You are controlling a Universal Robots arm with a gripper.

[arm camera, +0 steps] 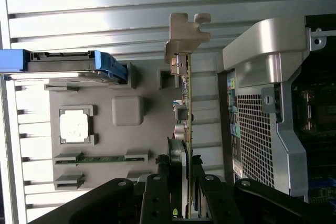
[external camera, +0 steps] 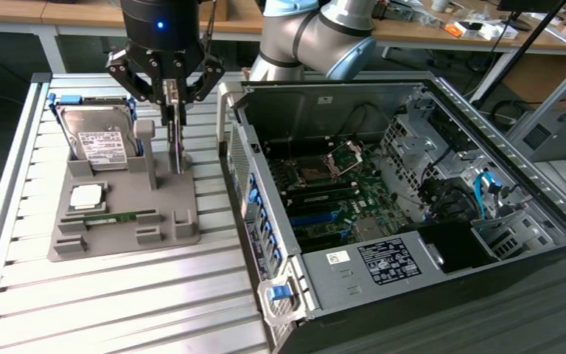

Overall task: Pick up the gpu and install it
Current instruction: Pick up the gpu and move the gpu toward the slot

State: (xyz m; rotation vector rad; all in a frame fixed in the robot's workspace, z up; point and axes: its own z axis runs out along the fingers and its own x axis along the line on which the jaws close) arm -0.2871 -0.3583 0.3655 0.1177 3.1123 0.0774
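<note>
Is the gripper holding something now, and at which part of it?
Yes: the gpu, standing on edge. The fingers pinch its two flat faces at the upper edge.

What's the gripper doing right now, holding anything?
Gripper: closed on the upright graphics card.

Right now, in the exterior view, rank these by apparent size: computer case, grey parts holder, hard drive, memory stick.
1. computer case
2. grey parts holder
3. hard drive
4. memory stick
</note>
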